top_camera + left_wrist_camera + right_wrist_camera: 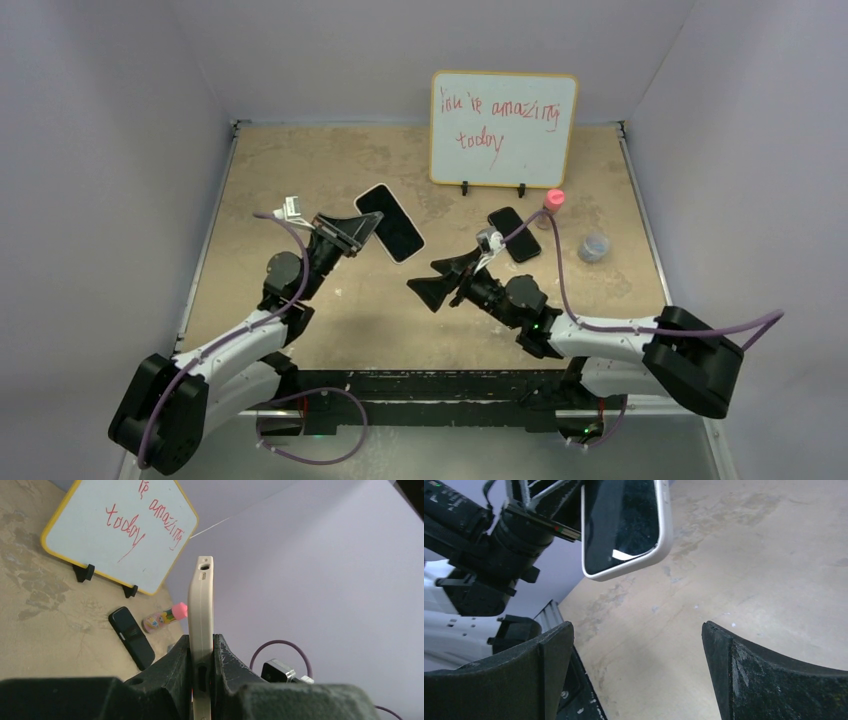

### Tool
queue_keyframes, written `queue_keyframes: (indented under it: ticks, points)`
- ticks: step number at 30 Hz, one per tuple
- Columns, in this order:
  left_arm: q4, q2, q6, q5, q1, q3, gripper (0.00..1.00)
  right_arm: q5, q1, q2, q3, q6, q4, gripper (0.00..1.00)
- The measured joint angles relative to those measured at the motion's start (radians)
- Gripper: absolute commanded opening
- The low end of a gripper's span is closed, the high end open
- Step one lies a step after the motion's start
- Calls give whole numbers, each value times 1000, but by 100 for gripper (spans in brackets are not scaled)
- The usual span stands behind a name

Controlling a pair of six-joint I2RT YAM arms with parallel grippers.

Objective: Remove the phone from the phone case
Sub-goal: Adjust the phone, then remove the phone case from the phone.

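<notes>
The phone [390, 222] has a dark screen and sits inside a white phone case [665, 535]. It is held up above the table, left of centre. My left gripper [362, 228] is shut on the case's left long side, one finger on the front and one on the back. The left wrist view shows the case [201, 605] edge-on, rising from between the left gripper [202, 647] fingers. My right gripper [425, 278] is open and empty, a little to the right of and below the phone and apart from it. In the right wrist view the phone [621, 522] hangs above the right gripper [638, 625].
A second black phone [514, 234] lies flat on the table at centre right. A pink-capped bottle [551, 205] lies beside it, with a small clear cup [594, 246] further right. A yellow-framed whiteboard [503, 128] stands at the back. Walls enclose the table.
</notes>
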Motion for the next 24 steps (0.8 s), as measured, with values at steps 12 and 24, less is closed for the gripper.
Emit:
queue_keyframes:
  ticks: [12, 24]
  points:
    - [15, -85, -81, -30, -27, -32, 0, -82, 0, 137, 84, 25, 252, 89]
    - [46, -85, -121, -30, -39, -49, 0, -134, 0, 229, 126, 61, 352, 64]
